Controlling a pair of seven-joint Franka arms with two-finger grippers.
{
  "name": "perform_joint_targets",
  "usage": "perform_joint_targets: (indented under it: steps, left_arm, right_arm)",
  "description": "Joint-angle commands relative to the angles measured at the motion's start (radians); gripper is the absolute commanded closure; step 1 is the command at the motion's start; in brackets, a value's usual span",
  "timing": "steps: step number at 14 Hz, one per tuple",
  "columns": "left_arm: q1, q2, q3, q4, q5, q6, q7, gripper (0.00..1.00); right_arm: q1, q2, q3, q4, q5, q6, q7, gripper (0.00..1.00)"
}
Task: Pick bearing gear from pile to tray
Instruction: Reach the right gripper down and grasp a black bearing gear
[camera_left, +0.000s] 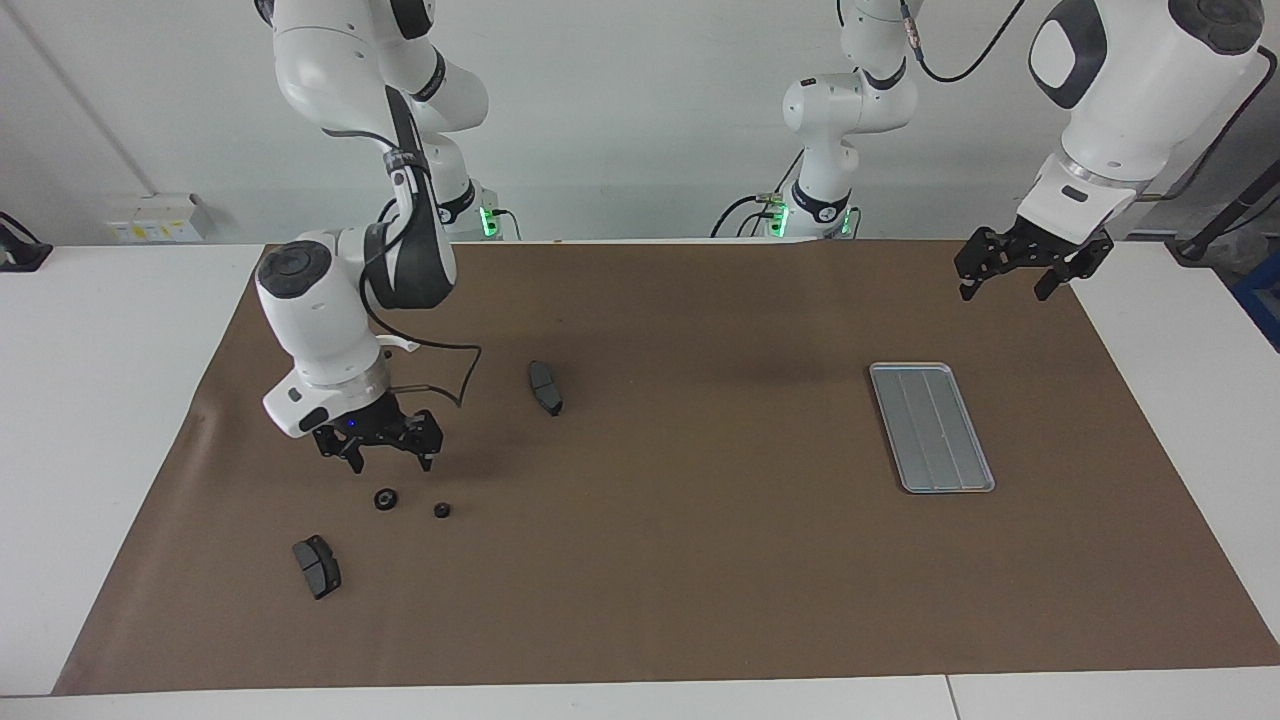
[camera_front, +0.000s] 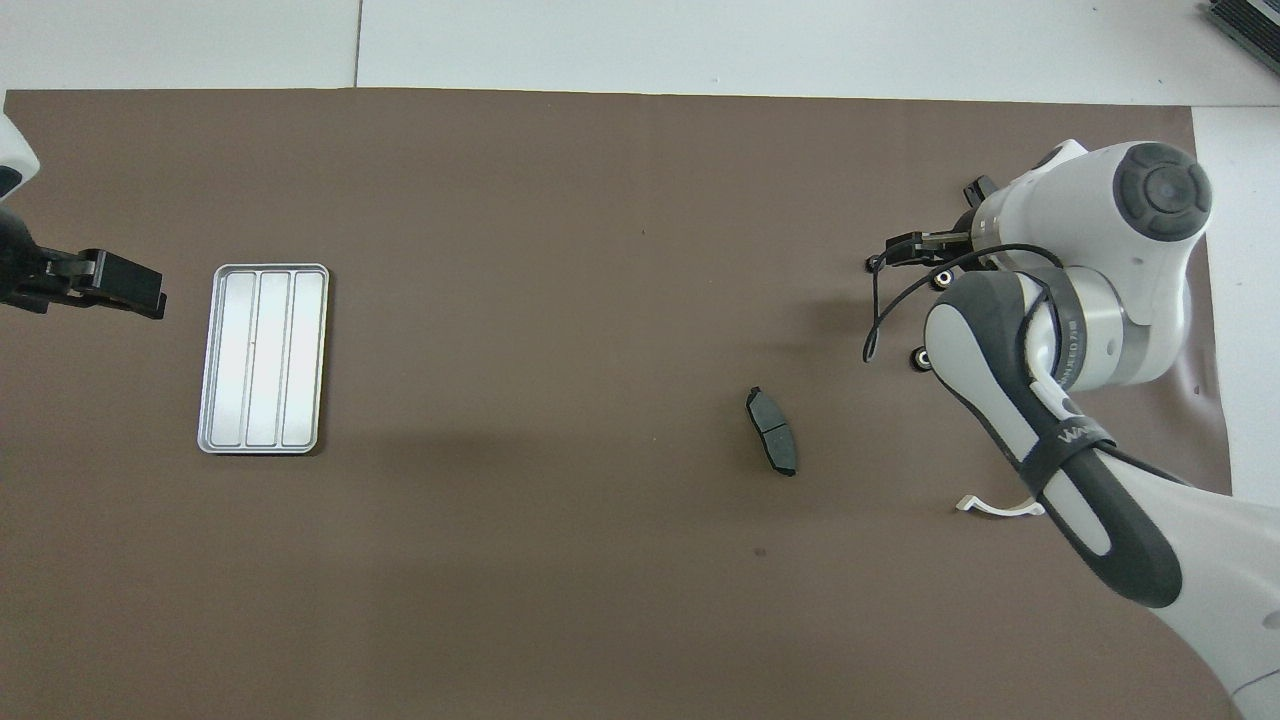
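Note:
The pile lies on the brown mat toward the right arm's end. It holds three small black rings (camera_left: 386, 498) (camera_left: 442, 510), a dark grey pad (camera_left: 317, 566) farther from the robots than the rings, a second pad (camera_left: 545, 388) (camera_front: 772, 432) toward the table's middle, and a white half-ring bracket (camera_front: 995, 508) nearest the robots. My right gripper (camera_left: 390, 462) is open and empty, low over the mat beside the rings. The silver tray (camera_left: 932, 428) (camera_front: 264, 358) lies empty toward the left arm's end. My left gripper (camera_left: 1008, 288) is open and empty and waits high over the mat's edge.
The brown mat (camera_left: 700, 560) covers most of the white table (camera_left: 100, 420). A black cable (camera_left: 455, 375) loops from the right arm's wrist above the mat. In the overhead view the right arm (camera_front: 1080, 330) covers part of the pile.

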Motion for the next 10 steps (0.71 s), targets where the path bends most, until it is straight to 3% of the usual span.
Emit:
perform_joint_targets:
  steps: [1,4,9,10]
  left_arm:
    - [-0.001,-0.027,0.0,-0.03,0.022,0.005,-0.01,0.0]
    - [-0.001,-0.027,0.001,-0.03,0.022,0.005,-0.01,0.0]
    - [-0.001,-0.027,0.001,-0.03,0.022,0.005,-0.01,0.0]
    - [-0.001,-0.027,0.001,-0.03,0.022,0.005,-0.011,0.0]
  right_arm:
    - [0.028,0.051,0.001,0.018,0.022,0.047,-0.01,0.0]
    - [0.04,0.118,0.001,0.064,0.004,0.062,-0.018,0.0]
    - [0.038,0.155,0.001,0.067,-0.044,0.13,-0.054,0.0]
    - [0.04,0.159,0.001,0.065,-0.044,0.131,-0.054,0.05]
